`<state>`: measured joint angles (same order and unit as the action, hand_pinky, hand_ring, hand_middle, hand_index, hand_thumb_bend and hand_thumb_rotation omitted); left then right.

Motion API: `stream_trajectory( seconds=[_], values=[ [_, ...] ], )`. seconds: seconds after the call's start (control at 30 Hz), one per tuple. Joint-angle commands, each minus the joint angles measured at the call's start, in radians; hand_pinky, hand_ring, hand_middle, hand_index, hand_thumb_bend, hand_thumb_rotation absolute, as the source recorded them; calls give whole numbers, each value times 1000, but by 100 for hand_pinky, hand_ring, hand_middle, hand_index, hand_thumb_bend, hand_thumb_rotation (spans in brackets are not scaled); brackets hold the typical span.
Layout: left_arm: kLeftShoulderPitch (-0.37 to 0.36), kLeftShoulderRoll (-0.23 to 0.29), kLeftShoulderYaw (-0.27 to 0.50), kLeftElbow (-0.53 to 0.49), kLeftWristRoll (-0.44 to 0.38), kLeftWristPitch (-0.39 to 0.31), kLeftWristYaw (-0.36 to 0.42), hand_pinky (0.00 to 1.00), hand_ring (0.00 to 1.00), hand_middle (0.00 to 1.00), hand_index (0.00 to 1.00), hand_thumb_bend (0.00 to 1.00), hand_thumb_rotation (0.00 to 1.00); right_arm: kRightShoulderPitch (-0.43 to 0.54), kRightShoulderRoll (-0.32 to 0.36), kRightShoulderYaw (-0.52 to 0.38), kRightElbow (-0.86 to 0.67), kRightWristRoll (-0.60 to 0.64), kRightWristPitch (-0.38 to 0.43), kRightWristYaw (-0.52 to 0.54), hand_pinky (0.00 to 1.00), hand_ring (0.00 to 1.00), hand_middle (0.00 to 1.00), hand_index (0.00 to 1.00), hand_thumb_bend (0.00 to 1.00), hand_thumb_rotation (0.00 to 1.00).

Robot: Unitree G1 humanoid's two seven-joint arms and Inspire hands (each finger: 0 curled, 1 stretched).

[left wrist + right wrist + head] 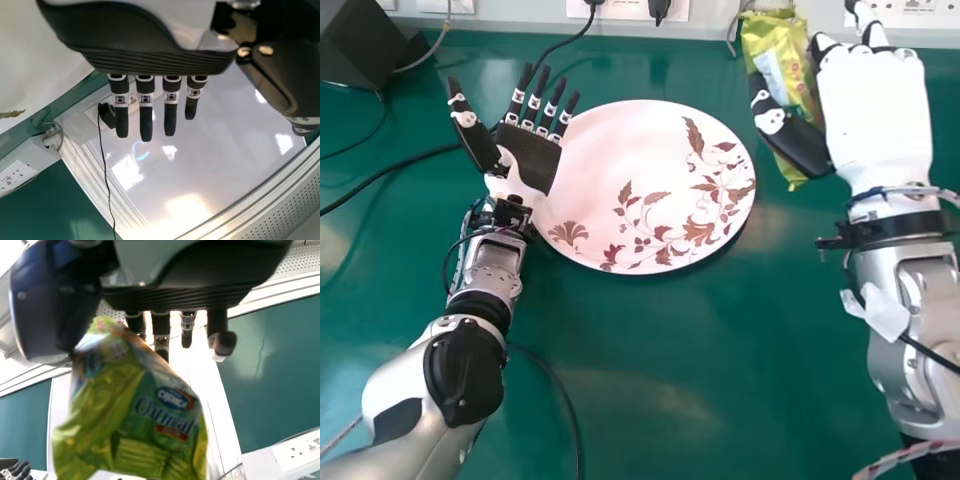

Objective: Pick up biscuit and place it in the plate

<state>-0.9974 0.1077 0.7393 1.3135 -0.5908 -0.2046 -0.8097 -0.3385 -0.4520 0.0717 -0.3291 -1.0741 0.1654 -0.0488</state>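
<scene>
On the green surface (640,370), a leaf-patterned plate (630,150) lies left of the right hand (875,120), whose thumb and fingers clamp the yellow-green biscuit packet (775,50); likely light, slippery and crumbly, it wants a gentle mid-pack pinch; the left hand (532,157) is spread

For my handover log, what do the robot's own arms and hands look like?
The left hand has a black palm and black fingers banded white; the right hand, a white back and black thumb. The left arm and right arm are silver-grey, the right with a white tag and black cable.
</scene>
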Motion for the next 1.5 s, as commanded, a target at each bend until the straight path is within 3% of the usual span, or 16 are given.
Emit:
stream_trajectory(
  seconds=[0.0, 0.6, 0.93, 1.47],
  values=[
    [42, -4, -2, 10, 5, -6, 2, 75, 80, 87, 97, 98, 28, -20, 6, 8, 7, -1, -8, -18, 0, 0, 48, 47, 51, 0],
    [40, -4, 0, 11, -2, 12, -20, 74, 78, 86, 96, 99, 26, -68, 4, 38, 99, 19, -64, -69, 0, 0, 48, 47, 50, 0],
    [35, -10, -10, 9, 12, -7, 10, 74, 78, 86, 96, 100, 25, -89, 2, 42, 136, 33, -87, -77, 0, 0, 48, 47, 50, 0],
    [33, -20, -10, 10, 11, -8, 1, 72, 77, 85, 95, 100, 20, -129, -23, 61, 251, 98, -175, -110, 1, 0, 48, 47, 50, 0]
  ],
)
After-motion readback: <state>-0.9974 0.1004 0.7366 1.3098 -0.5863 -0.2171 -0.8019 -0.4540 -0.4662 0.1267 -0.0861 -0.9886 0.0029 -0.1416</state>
